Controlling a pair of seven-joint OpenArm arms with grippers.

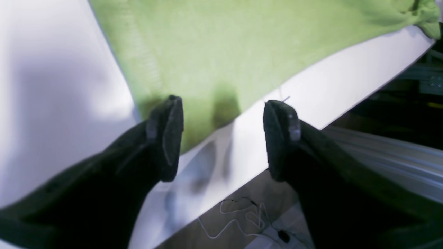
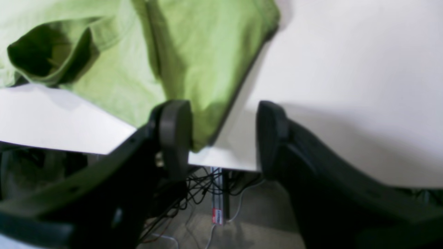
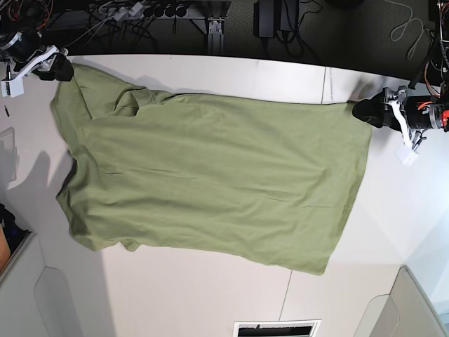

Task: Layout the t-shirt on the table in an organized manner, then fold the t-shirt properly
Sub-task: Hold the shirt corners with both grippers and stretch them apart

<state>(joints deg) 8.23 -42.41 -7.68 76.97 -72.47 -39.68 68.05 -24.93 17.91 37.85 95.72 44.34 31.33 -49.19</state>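
The olive-green t-shirt (image 3: 210, 175) lies spread flat on the white table (image 3: 182, 295), sleeves toward the left and hem toward the right in the base view. My left gripper (image 3: 368, 111) is open at the hem's far corner. In the left wrist view the gripper (image 1: 223, 135) straddles the corner of the shirt (image 1: 214, 62) near the table's (image 1: 52, 103) edge, jaws apart. My right gripper (image 3: 62, 69) is open at the far left sleeve corner. In the right wrist view the gripper (image 2: 223, 138) has the shirt's (image 2: 193, 52) corner beside its left finger (image 2: 174, 135). The white tag is not visible.
Both grippers are at the table's far edge, with cables (image 2: 193, 186) and floor below it. A power strip and wires (image 3: 140, 12) lie behind the table. A seam line (image 3: 325, 84) crosses the top. Grey panels (image 3: 42, 295) and a vent slot (image 3: 277, 328) border the near side.
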